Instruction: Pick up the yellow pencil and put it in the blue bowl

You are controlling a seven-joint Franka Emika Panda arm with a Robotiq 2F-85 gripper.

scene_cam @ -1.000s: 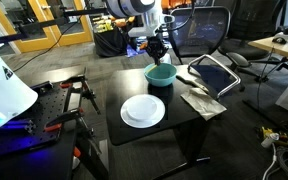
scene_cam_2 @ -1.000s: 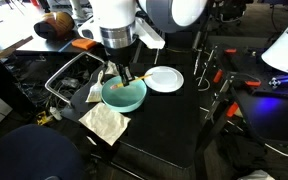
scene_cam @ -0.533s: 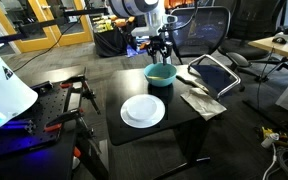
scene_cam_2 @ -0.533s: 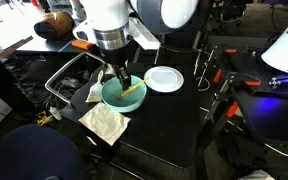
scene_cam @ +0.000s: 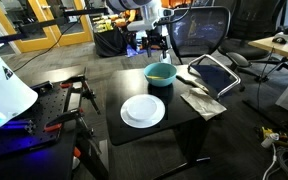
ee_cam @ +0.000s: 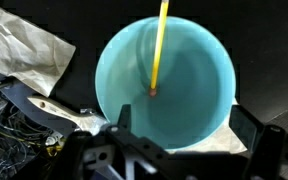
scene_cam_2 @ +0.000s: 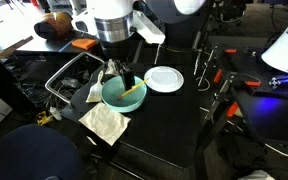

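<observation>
The yellow pencil (ee_cam: 159, 45) lies inside the blue bowl (ee_cam: 114, 60), one end on the bowl's floor and the rest leaning up over the rim. In an exterior view the pencil (scene_cam_2: 132, 90) shows as a thin yellow line in the bowl (scene_cam_2: 117, 100). My gripper (ee_cam: 184, 120) hangs straight above the bowl, open, its two dark fingers spread wide with nothing between them. In both exterior views the gripper (scene_cam: 156, 45) (scene_cam_2: 120, 75) is a little above the bowl (scene_cam: 160, 75), clear of the pencil.
A white plate (scene_cam: 143, 111) (scene_cam_2: 165, 79) sits on the black table beside the bowl. Crumpled paper (scene_cam: 202, 100) (scene_cam_2: 106, 122) (ee_cam: 24, 50) lies on the bowl's other side, with a paint brush (scene_cam: 214, 72) past it. An office chair (scene_cam: 199, 30) stands behind the table.
The gripper has opened from shut and risen a little above the bowl. The pencil has dropped from its fingers and now rests in the bowl.
</observation>
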